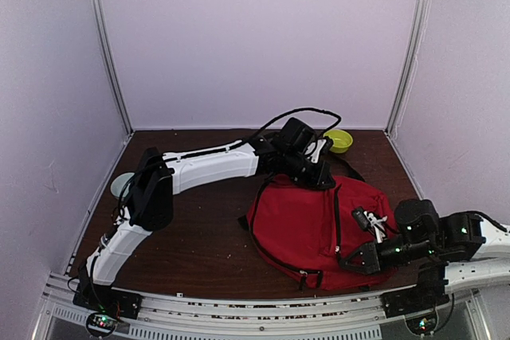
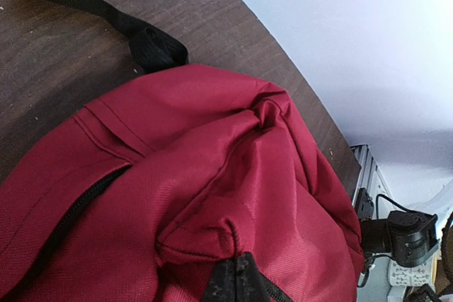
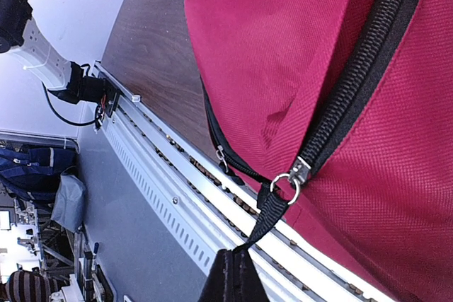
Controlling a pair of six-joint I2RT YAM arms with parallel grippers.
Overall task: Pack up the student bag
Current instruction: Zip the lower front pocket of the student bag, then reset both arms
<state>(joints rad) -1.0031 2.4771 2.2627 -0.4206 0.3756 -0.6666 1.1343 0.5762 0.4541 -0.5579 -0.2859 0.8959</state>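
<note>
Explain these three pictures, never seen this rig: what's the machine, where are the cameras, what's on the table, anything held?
The machine is two robot arms, a left arm and a right arm, bolted at the near edge of the table. Each ends in a two-finger gripper. The wide picture comes from a fixed camera above and behind them. The other two come from a camera on each wrist. On the table lies a red student bag, with a green bowl behind it. The left gripper is shut, apparently pinching a fold of the bag's fabric at its far side. The right gripper is shut on the black zipper pull at the near side.
</note>
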